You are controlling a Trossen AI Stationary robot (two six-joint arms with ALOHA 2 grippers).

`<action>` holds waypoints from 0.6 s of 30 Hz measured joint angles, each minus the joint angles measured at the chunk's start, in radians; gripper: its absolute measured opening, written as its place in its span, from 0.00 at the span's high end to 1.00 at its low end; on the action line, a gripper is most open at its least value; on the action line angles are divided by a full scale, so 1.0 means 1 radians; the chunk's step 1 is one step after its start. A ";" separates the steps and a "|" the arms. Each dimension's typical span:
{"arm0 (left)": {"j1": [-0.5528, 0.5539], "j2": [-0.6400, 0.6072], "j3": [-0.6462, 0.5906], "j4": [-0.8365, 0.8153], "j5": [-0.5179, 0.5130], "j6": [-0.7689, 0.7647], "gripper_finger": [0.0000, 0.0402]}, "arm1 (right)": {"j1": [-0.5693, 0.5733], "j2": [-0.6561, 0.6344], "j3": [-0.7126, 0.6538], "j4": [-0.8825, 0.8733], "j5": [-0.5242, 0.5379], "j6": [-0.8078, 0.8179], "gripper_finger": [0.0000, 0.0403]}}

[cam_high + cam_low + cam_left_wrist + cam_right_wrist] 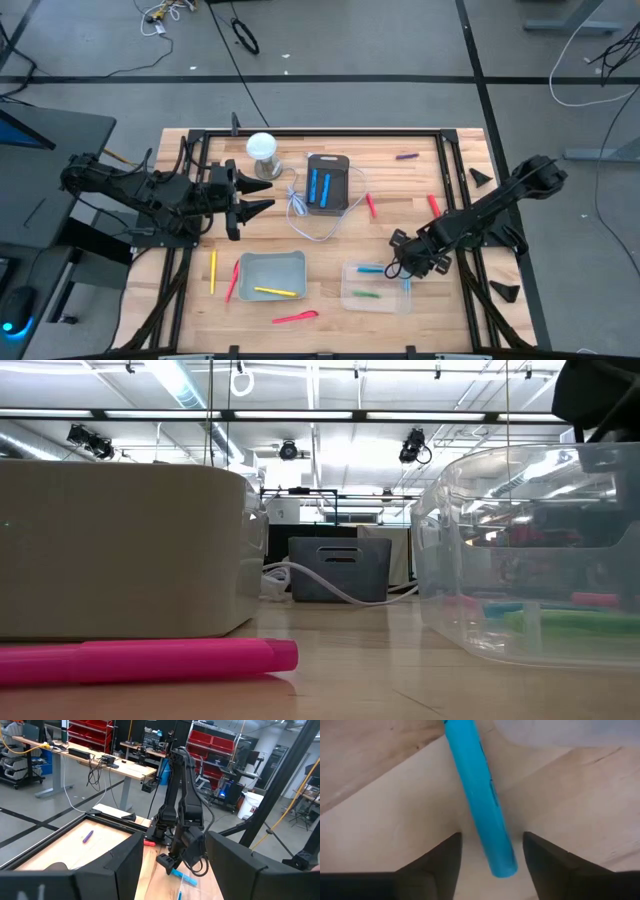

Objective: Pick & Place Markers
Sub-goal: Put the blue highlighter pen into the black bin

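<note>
R end effector (490, 855) open astride blue marker (480, 795), not gripping; L end effector (262, 195) open.

the right arm reached in from the table's right edge, stretched diagonally toward the near middle, its wrist bent down so the right gripper (408, 270) pointed at the tabletop. its two dark fingers (437, 862) stood apart, low over the wood. the left arm lay folded along the left edge of the table, forearm level, and the left gripper (262, 200) pointed toward the table's centre with its jaws spread wide, holding nothing.
</note>
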 joint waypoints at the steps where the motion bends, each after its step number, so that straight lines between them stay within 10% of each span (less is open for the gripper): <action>1: 0.000 0.000 0.000 0.000 0.000 0.000 0.45 | 0.000 0.004 0.000 -0.002 0.000 0.000 0.51; 11: 0.000 0.000 0.000 0.000 0.001 0.000 0.45 | 0.000 0.009 0.002 0.000 -0.020 0.027 0.82; 18: 0.000 0.000 0.000 -0.002 0.001 0.000 0.45 | 0.000 0.009 0.002 0.000 -0.023 0.053 0.83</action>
